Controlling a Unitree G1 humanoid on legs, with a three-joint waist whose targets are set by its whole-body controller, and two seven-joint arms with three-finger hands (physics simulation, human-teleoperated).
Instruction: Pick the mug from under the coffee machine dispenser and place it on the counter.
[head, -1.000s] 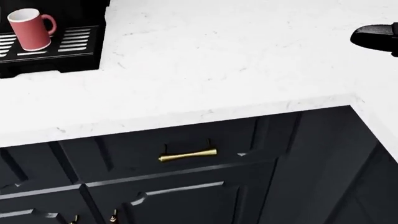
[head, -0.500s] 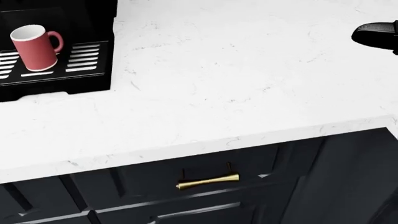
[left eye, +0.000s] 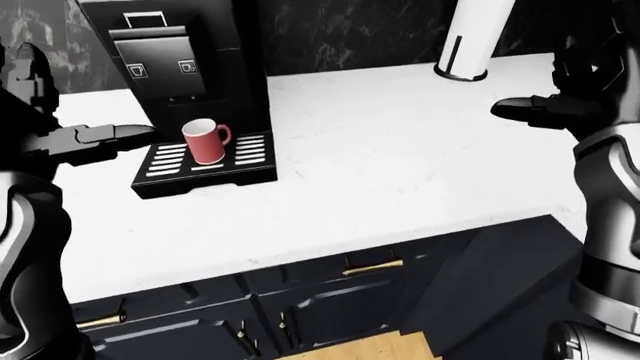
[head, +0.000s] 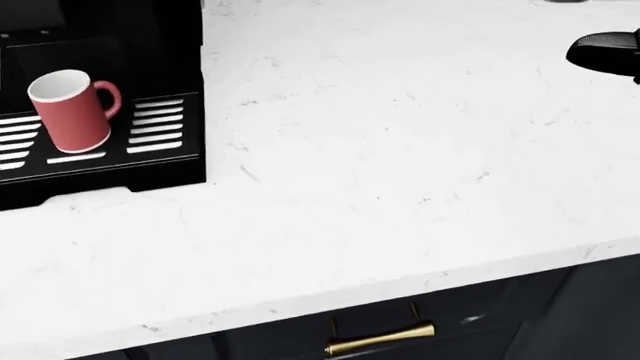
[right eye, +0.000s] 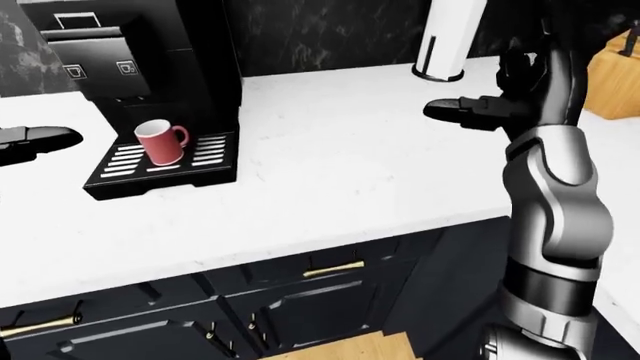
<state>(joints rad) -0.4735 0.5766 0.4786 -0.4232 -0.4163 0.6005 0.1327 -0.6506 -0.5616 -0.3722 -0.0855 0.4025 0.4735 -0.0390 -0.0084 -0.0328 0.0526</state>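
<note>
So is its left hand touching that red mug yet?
Apart. In the left-eye view, the left hand hovers left of the mug, with drip tray showing between them.

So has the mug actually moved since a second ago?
No. The mug sits on the same drip tray slats; the whole head view shifted, so the camera moved.

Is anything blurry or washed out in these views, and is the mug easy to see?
Head view: sharp, the red mug stands out on the black drip tray; the white counter is bright, its veining visible. Left-eye view: sharp, but the dark arms and cabinets lose detail.
</note>
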